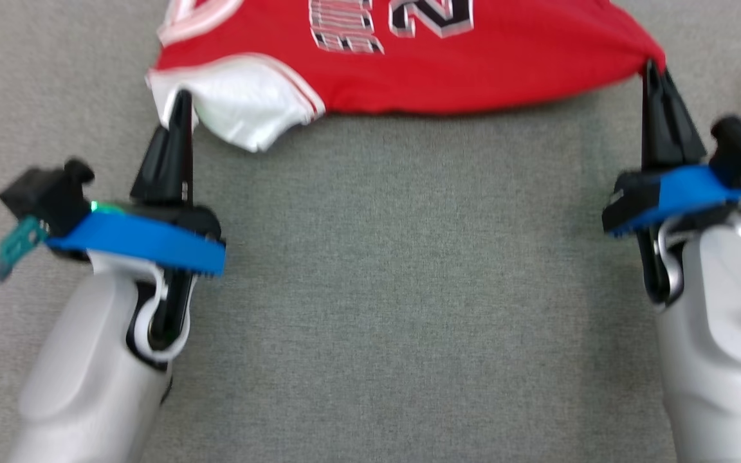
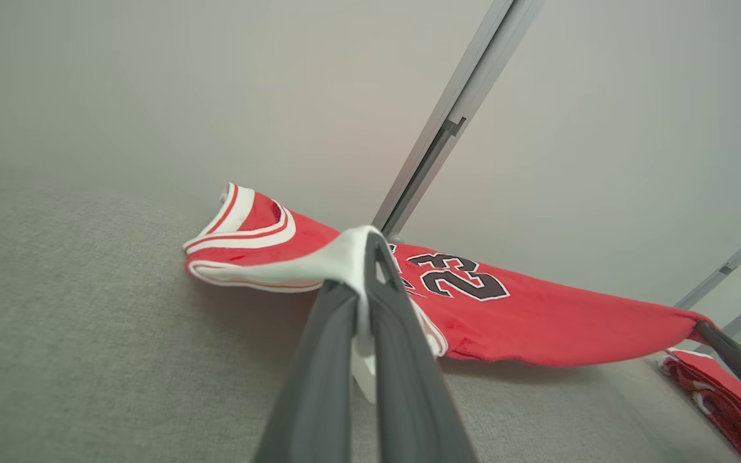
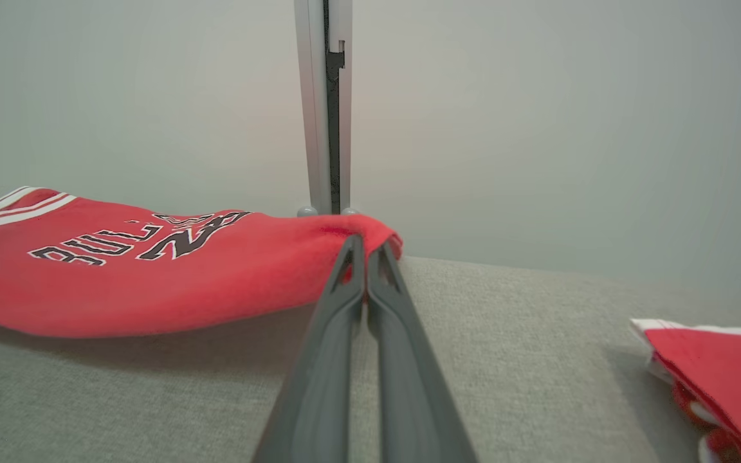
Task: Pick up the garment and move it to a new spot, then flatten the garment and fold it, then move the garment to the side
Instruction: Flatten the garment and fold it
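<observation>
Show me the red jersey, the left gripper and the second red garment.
red jersey (image 1: 448, 71), head view, body below the number.
left gripper (image 1: 182, 103), head view, fingertips on white fabric.
second red garment (image 3: 718, 366), right wrist view, red top face.

Lab booth: felt table (image 1: 409, 289), panelled walls (image 3: 538, 116)

Your garment (image 1: 422, 77) is a red jersey with white-and-red trim, black white-edged lettering and the number 23; you see it spread wide, its near edge raised between two corners and sagging in the middle; a white sleeve shows at its left corner.
</observation>
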